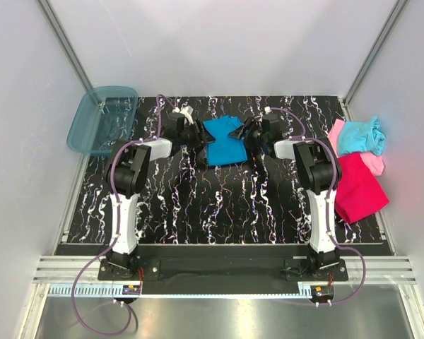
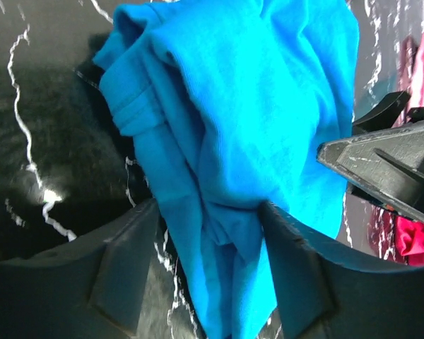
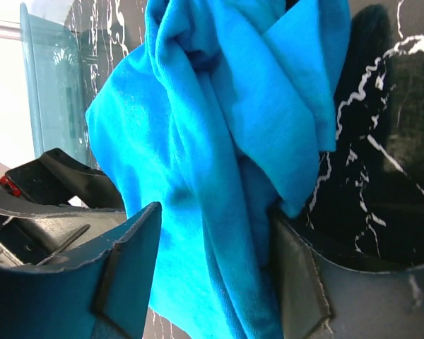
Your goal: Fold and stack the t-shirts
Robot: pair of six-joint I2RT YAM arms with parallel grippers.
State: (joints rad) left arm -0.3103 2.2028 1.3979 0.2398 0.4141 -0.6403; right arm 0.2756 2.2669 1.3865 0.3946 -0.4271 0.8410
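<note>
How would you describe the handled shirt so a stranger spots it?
On the black marbled table, look far centre, between the left gripper and right gripper. The blue t-shirt bunches there; the magenta tee, pink tee and aqua tee are heaped far right.

Worktop: black marble-patterned tabletop with white veins (image 1: 219,205)
Walls: plain white panels (image 1: 219,42)
Corners: silver metal corner posts (image 1: 62,39)

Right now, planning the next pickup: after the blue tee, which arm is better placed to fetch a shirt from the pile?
Probably right: the aqua t-shirt, pink t-shirt and magenta t-shirt lie heaped at the right edge of the table beside the right arm, far from the left arm.
</note>
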